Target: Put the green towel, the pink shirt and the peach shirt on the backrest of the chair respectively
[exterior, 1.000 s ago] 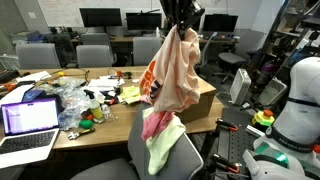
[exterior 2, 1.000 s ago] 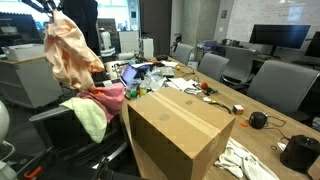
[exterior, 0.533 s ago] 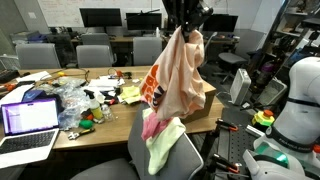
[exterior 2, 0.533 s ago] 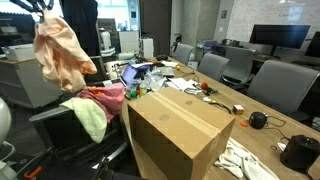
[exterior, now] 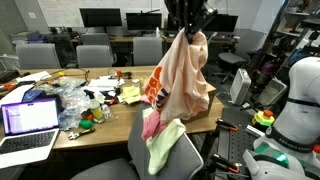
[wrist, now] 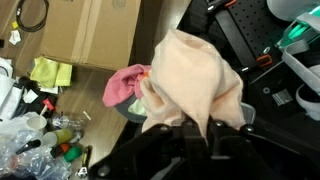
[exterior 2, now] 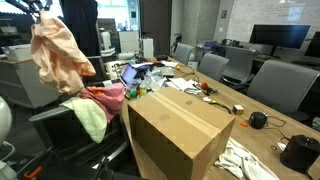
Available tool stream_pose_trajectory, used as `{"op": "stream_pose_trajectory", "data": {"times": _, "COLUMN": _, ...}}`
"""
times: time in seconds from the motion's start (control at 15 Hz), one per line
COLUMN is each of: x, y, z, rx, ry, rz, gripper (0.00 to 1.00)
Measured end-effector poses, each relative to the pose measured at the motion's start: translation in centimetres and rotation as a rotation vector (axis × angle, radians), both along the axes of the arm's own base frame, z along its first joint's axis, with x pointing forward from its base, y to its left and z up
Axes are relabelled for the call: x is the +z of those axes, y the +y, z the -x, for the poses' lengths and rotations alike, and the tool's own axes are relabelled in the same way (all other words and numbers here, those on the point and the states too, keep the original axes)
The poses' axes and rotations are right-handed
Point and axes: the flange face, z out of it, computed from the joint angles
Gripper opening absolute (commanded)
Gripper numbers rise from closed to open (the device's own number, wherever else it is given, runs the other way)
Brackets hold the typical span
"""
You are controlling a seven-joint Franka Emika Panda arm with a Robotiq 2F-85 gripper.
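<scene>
The peach shirt, a big soft cloth of pale salmon colour with an orange mark on it, hangs up in the air. The robot's black gripper has its two fingers pinched tight on the top of the shirt, and the rest of the cloth droops straight down below it.

Lower down, under the hanging cloth, stands the grey office chair with the soft back. Two things are already draped over its back. One is the small rose-pink shirt. The other is the pale yellow-green towel, which hangs just below the pink one and touches it.

The bottom of the peach shirt comes near the pink shirt. I cannot tell if they touch.

Off to one side of the gripper and lower down, a big brown cardboard box sits on the long wooden table.
</scene>
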Motion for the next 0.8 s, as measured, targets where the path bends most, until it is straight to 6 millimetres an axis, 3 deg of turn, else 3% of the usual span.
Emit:
{"op": "stream_pose_trajectory", "data": {"times": 0.13, "x": -0.05, "y": -0.06, "z": 0.07, "rx": -0.003, "ry": 0.006, "rz": 0.004, "gripper": 0.03}}
{"op": "stream_pose_trajectory", "data": {"times": 0.2, "x": -0.07, "y": -0.09, "z": 0.09, "rx": -0.004, "ry": 0.008, "rz": 0.005, "gripper": 0.33}}
{"op": "stream_pose_trajectory", "data": {"times": 0.33, "x": -0.11, "y": -0.12, "z": 0.12, "rx": -0.005, "ry": 0.012, "rz": 0.008, "gripper": 0.4}}
{"op": "stream_pose_trajectory", "data": {"times": 0.8, "x": -0.34, "y": -0.34, "z": 0.28, "rx": -0.014, "ry": 0.032, "rz": 0.023, "gripper": 0.92}}
